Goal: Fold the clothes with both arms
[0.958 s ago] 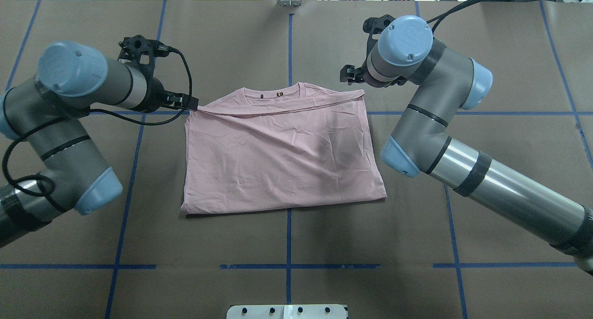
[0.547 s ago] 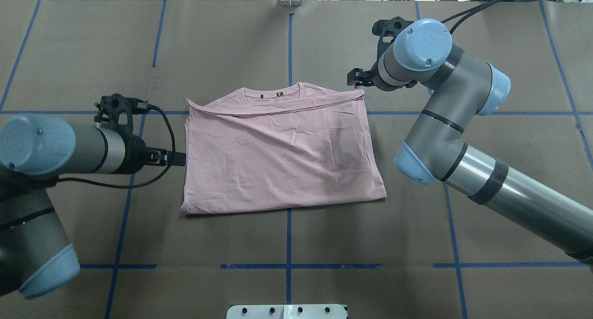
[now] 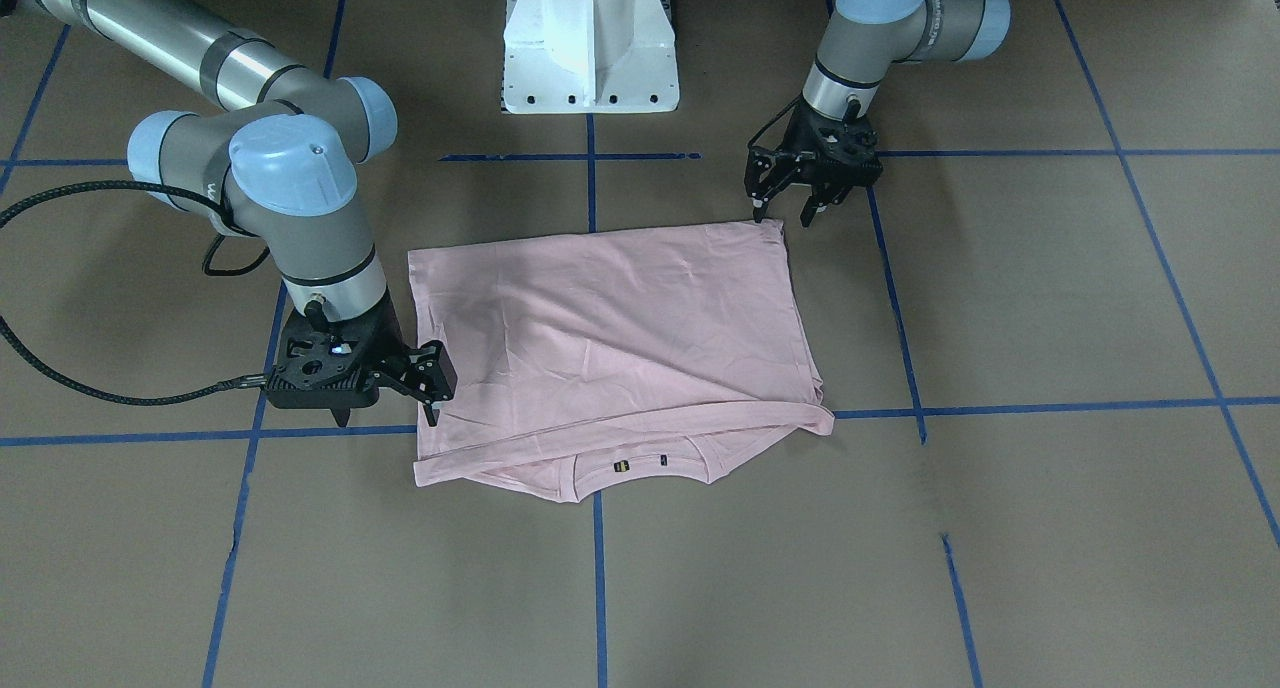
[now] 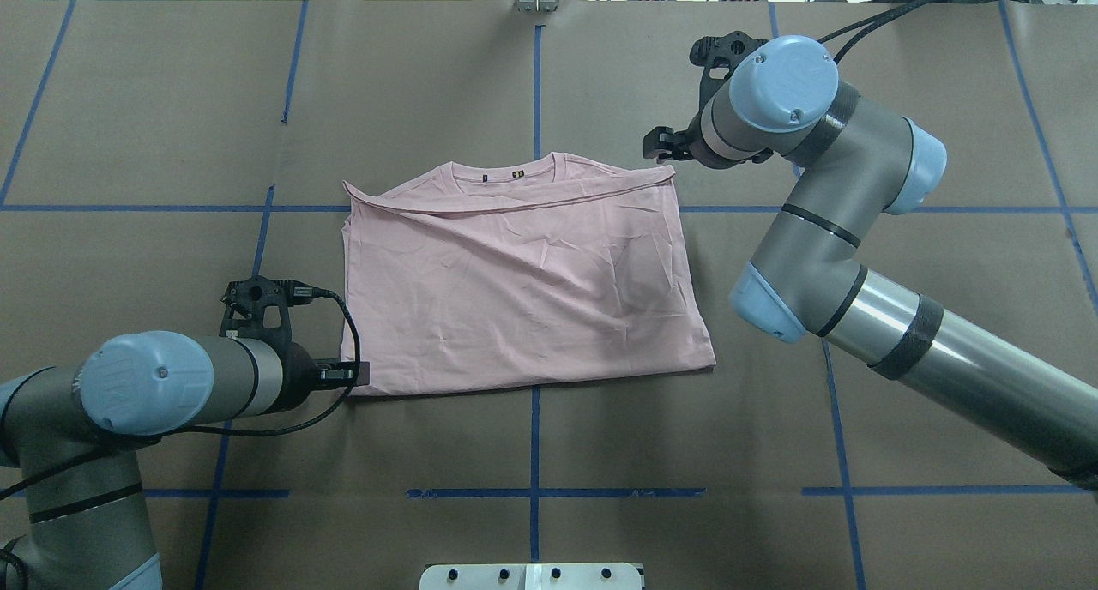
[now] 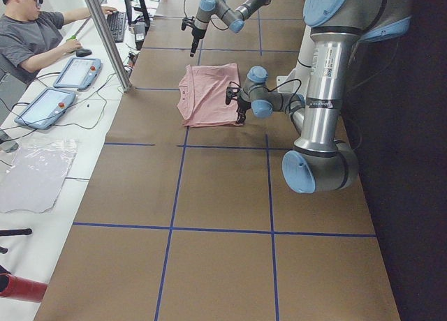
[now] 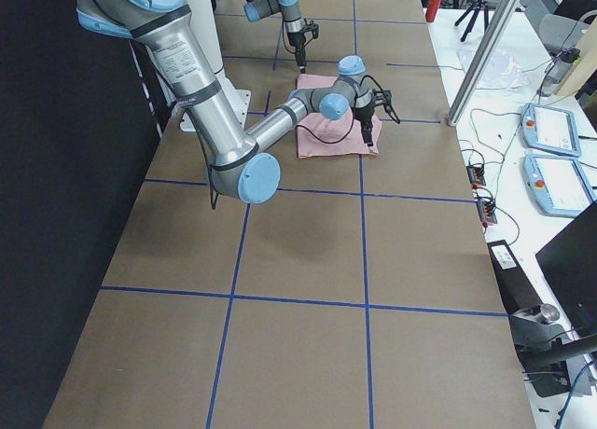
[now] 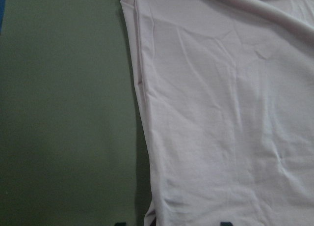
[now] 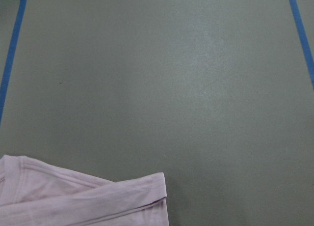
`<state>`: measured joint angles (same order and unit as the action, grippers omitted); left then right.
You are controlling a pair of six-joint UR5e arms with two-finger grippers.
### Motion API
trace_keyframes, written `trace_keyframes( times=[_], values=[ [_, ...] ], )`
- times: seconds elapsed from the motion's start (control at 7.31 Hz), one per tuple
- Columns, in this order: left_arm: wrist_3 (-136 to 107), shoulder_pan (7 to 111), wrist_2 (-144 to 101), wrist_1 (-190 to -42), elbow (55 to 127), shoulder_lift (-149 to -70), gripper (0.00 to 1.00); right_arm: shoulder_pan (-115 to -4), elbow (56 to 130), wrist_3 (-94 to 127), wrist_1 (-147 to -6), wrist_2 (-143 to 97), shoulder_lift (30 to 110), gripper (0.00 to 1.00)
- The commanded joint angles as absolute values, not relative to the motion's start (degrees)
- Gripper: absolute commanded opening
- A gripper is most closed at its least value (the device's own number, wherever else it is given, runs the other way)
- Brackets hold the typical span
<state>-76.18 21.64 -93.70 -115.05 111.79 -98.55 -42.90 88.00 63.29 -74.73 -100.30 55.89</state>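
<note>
The pale pink T-shirt point(image 4: 523, 290) point(image 3: 610, 338) lies folded flat mid-table, plain side up. Its ribbed collar point(image 4: 515, 171) peeks out at the far edge. My left gripper point(image 4: 356, 374) point(image 3: 782, 214) hangs open just over the shirt's near left corner. In the left wrist view its fingertips point(image 7: 120, 223) straddle that corner of the pink cloth point(image 7: 221, 113). My right gripper point(image 4: 654, 148) point(image 3: 386, 416) stands open beside the far right corner with nothing in it. The right wrist view shows only that folded corner point(image 8: 98, 196) on brown paper.
Brown paper with blue tape lines point(image 4: 534, 487) covers the table. The white pedestal base point(image 3: 590, 48) stands at the robot's edge. A person point(image 5: 28, 28) sits at a side desk with tablets point(image 5: 77, 71) beyond the far edge.
My left gripper has left the shirt's far left corner and travelled along the left edge to the near left corner. The right arm shifted slightly right early on, then stayed. The shirt has not moved.
</note>
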Motion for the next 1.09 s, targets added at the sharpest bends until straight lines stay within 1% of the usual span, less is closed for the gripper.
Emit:
trace_keyframes(
  times=[0.0,0.14,0.27,0.41,0.96],
  values=[
    [-76.5,20.4,-93.5,-115.0,111.2,-98.7,0.71,-42.9,88.2,63.5,-74.7,-100.3,55.9,1.00],
    [-76.5,19.5,-93.5,-115.0,110.7,-99.3,0.63,-43.0,88.2,63.5,-74.7,-100.3,55.9,1.00],
    [-76.5,19.4,-93.5,-115.0,109.4,-100.7,0.49,-42.9,88.2,63.5,-74.7,-100.3,56.0,1.00],
    [-76.5,19.4,-93.5,-115.0,108.7,-101.1,0.43,-42.9,88.2,63.5,-74.7,-100.3,56.0,1.00],
    [-76.0,19.8,-93.5,-115.0,109.6,-100.6,0.42,-42.9,88.2,63.4,-74.7,-100.3,56.0,1.00]
  ],
)
